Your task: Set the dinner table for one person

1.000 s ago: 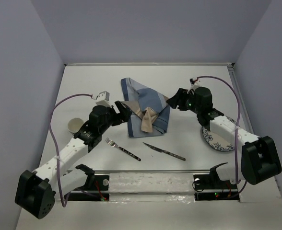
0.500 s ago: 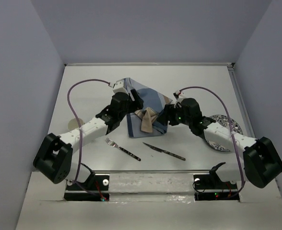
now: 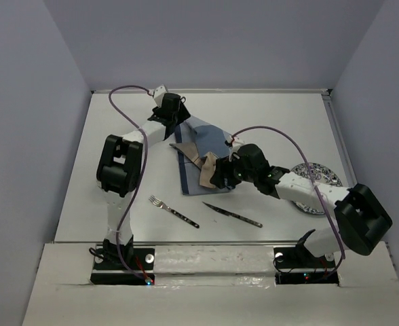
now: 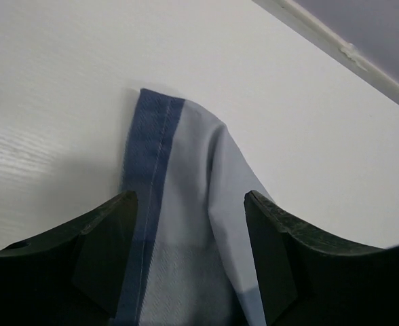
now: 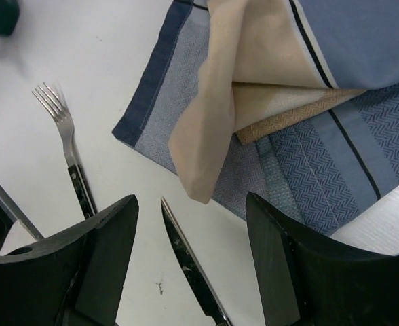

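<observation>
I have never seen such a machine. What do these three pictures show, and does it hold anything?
The machine is two robots: a left arm and a right arm at a white table. One picture looks down from above. The other two come from cameras on the wrists. On the table lie a blue and tan cloth, a fork, a knife and a plate partly under the right arm. The left gripper stands open astride the cloth's far corner. The right gripper hangs open over its near edge. Nothing is held.

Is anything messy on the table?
Yes. The placemat lies crumpled in the middle of the table, a tan flap folded over its blue side. The fork and knife lie slanted, apart from the plate at the right.
</observation>
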Tool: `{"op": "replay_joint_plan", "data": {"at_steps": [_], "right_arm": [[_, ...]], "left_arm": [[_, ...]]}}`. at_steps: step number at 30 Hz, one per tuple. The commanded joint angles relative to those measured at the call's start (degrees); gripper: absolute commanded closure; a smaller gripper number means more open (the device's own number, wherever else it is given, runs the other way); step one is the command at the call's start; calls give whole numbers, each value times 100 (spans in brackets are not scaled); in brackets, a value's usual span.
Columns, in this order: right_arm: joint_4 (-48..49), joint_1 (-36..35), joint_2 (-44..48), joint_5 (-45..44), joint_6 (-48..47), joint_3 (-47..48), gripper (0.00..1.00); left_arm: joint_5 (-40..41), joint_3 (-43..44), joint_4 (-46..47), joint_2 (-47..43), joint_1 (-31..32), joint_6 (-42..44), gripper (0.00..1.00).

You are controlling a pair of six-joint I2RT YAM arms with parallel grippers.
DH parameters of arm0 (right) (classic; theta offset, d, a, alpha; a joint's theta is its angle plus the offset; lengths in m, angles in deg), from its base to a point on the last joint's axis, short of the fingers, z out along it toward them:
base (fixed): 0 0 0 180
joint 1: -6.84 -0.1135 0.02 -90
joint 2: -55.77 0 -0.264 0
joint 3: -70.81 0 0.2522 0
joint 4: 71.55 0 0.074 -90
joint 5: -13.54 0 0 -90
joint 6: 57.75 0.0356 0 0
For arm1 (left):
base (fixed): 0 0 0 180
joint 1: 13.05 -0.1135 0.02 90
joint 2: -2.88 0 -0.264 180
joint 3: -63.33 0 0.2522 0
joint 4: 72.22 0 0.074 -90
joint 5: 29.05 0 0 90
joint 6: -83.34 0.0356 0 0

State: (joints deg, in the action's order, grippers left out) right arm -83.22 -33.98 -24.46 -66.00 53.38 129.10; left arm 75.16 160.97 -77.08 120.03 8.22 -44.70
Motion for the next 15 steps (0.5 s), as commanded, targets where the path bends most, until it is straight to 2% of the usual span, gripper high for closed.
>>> {"op": "replay_joint_plan", "data": {"at_steps": [1,6,11,15], "right_arm": [[55,-128,-81,-246,-144,284,30],[-33,-233,-352,-325,-187,380,30],[-51,-234,-581,-404,-179,477,32],[-16,-286,-950,-422,-144,653,37]], "left_arm": [[134,1312,-688,571,-176,-98,25],[-16,2368,-1179,1406,-291,-212,23],[-121,3000,-1417,1838,-335,-221,21],[-68,3828,-2057,2443,-344,-186,20]]}}
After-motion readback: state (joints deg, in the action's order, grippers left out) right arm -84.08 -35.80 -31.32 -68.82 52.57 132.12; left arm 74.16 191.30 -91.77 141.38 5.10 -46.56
